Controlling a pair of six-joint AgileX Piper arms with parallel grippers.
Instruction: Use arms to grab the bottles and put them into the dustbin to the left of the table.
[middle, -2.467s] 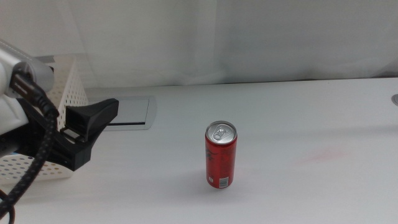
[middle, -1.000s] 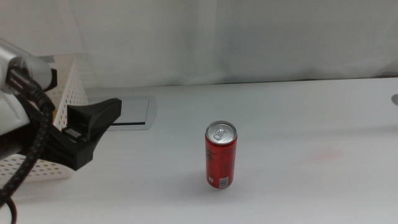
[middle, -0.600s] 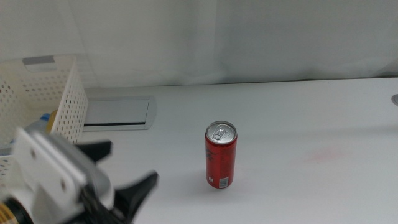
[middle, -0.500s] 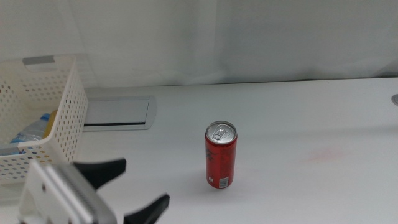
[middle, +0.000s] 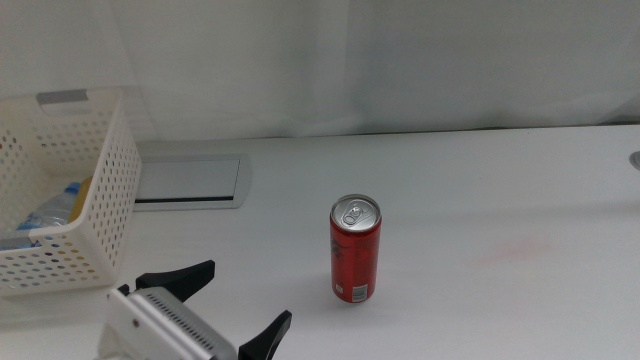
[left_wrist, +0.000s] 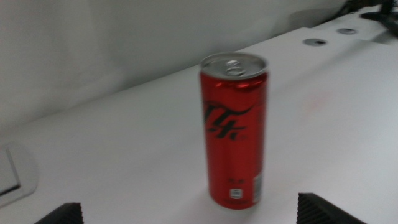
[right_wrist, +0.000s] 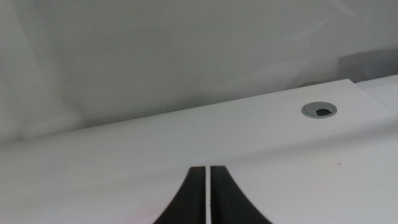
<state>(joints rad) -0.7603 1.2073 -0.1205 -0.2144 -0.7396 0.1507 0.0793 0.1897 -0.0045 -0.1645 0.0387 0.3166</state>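
Left gripper (middle: 228, 303) low at near-left table (middle: 480, 290) edge, jaws spread wide, holding nothing, aimed toward red can (middle: 355, 249). Can upright at table centre, well apart from jaw tips; centred between them in left wrist view (left_wrist: 233, 129). Dustbin (middle: 100, 180) at far left; clear bottle (middle: 45, 215) and yellow bottle (middle: 82, 187) inside. Right gripper (right_wrist: 208, 199) outside middle view, jaws pressed together, empty, above bare tabletop. Grey panel (middle: 190, 181) beside dustbin.

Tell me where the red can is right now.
In the middle view the red can stands upright near the table's centre, right of the dustbin, ahead of the open left gripper.
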